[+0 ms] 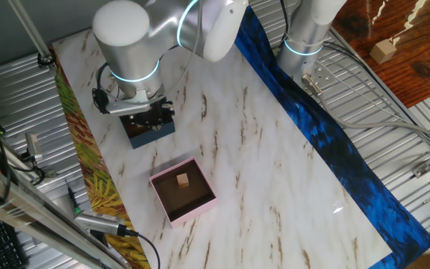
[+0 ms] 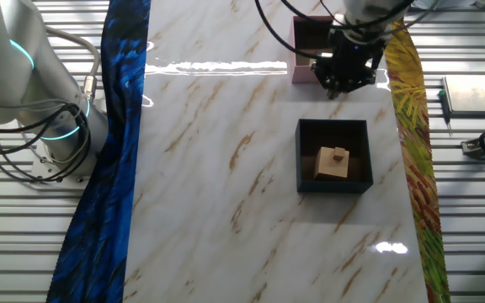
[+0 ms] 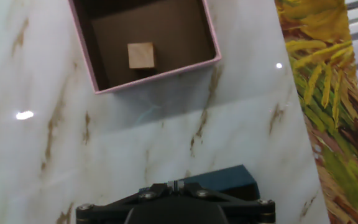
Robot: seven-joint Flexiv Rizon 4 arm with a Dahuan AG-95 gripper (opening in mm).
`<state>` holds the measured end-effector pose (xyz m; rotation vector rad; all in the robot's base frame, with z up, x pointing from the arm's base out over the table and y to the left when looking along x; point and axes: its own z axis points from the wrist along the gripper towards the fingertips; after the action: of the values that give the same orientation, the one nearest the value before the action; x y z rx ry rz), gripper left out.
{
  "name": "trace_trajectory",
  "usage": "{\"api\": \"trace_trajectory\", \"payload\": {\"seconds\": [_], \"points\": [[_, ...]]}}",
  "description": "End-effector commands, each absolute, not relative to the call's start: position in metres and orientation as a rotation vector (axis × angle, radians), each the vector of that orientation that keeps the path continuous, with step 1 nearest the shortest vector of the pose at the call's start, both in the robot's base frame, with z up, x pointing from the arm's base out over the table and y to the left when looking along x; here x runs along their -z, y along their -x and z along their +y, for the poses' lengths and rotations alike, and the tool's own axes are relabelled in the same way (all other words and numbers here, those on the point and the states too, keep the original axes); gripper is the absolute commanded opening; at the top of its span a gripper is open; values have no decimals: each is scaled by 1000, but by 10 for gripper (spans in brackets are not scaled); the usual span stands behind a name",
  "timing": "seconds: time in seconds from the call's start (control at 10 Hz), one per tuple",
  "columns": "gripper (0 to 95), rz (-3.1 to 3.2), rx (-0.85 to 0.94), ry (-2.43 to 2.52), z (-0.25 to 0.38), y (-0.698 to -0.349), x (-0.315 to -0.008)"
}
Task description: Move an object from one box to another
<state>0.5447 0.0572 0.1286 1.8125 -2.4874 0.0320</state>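
Note:
The navy-blue box point(image 2: 333, 181) sits on the marble table and holds a tan wooden block point(image 2: 332, 163) with a smaller piece on top. In one fixed view the blue box point(image 1: 155, 134) lies mostly under my hand. The pale-pink box point(image 1: 200, 205) with a brown inside holds one small wooden cube point(image 1: 183, 179), which also shows in the hand view point(image 3: 141, 55). My gripper point(image 3: 174, 184) hangs above the near edge of the blue box point(image 3: 222, 178), short of the pink box point(image 3: 154, 79). Its jaws stand together, with nothing seen between them. It also shows in both fixed views point(image 1: 149, 119) point(image 2: 341, 84).
A yellow-green patterned cloth strip point(image 1: 88, 172) runs along one table side and a blue cloth strip point(image 1: 327, 134) along the other. My arm's base point(image 2: 49, 109) stands beyond the blue strip. Cables and tools lie on the metal slats point(image 1: 88, 224).

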Motion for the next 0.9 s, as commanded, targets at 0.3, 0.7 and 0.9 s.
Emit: {"api": "trace_trajectory", "payload": {"seconds": [0.3, 0.7, 0.9], "points": [[0, -2504, 11, -1767, 40, -550, -133], [380, -2354, 41, -1975, -18, -578, -132], [570, -2309, 41, -2035, -25, -582, -127]]}}
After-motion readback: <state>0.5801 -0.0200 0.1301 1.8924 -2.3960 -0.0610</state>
